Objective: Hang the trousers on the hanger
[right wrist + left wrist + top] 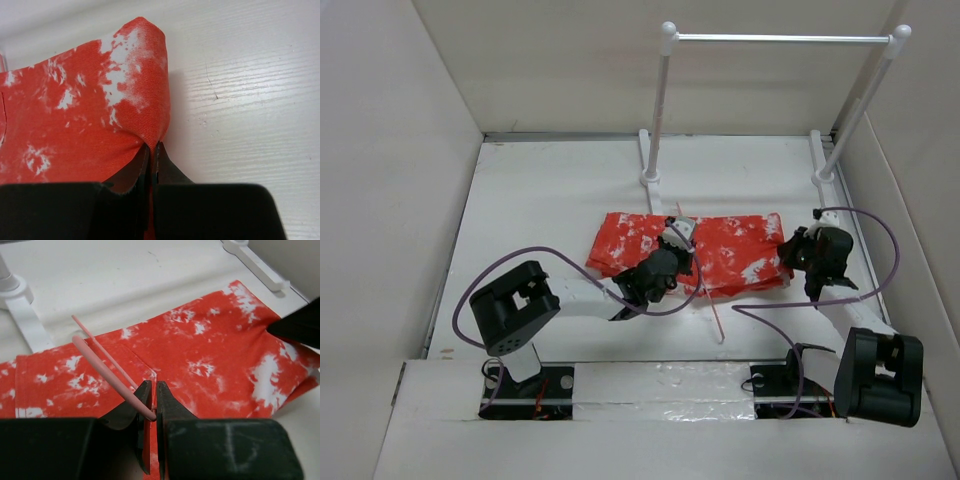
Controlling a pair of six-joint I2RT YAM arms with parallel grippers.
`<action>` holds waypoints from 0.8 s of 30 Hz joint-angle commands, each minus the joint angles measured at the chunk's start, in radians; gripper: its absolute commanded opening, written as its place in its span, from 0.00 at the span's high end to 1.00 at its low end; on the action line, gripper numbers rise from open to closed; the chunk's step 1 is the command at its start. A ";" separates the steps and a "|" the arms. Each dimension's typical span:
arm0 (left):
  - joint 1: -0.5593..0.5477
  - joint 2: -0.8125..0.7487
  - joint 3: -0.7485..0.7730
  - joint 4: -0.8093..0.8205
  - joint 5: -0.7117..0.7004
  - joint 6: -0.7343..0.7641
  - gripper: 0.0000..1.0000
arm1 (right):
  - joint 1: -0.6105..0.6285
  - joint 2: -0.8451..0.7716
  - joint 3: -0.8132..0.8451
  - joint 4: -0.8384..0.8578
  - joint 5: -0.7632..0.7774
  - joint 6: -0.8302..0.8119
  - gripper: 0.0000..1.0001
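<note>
The trousers (740,250) are seen lying folded in a flat band across the middle of the table (550,200), with the rail (780,38) well apart on the far side. The hanger (717,318) is laid across them from far to near, its near end reaching past the near edge of the cloth.

The left gripper (154,390) is clamped narrowly on the hanger's wire over the middle of the band. The right gripper (151,150) is pinched on the right end of the cloth, at its fold.

The step in hand is judged to be seating the cloth on the hanger. Whether the hanger's bar is already inside the fold cannot be told.

For this to be done well:
- The wire is best lifted slowly and level, so that it is not twisted in the jaws (a thin wire is easily turned).
- The right end is best raised together with it, so that the cloth is draped evenly to both sides and not dragged off one end.
- A sideways pull by the right gripper is to be avoided, since the band could be slid along the wire.
</note>
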 commanded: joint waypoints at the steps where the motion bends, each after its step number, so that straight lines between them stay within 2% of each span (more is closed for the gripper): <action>1: 0.012 -0.051 0.074 -0.045 0.151 0.142 1.00 | -0.012 0.020 0.058 0.134 0.025 0.009 1.00; 9: 0.175 -0.046 0.128 -0.142 0.409 0.145 1.00 | -0.012 0.015 0.036 0.145 0.028 0.009 1.00; 13: 0.175 -0.054 0.151 -0.170 0.458 0.172 1.00 | -0.032 0.012 0.020 0.160 0.026 0.011 1.00; 16: 0.175 -0.040 0.168 -0.185 0.567 0.172 1.00 | -0.032 0.023 0.024 0.165 0.023 0.014 1.00; 21: 0.164 -0.009 0.203 -0.220 0.704 0.148 1.00 | -0.032 0.118 0.059 0.208 -0.030 0.021 1.00; 24: 0.144 -0.009 0.202 -0.208 0.713 0.120 1.00 | -0.019 0.161 0.070 0.243 -0.032 0.031 1.00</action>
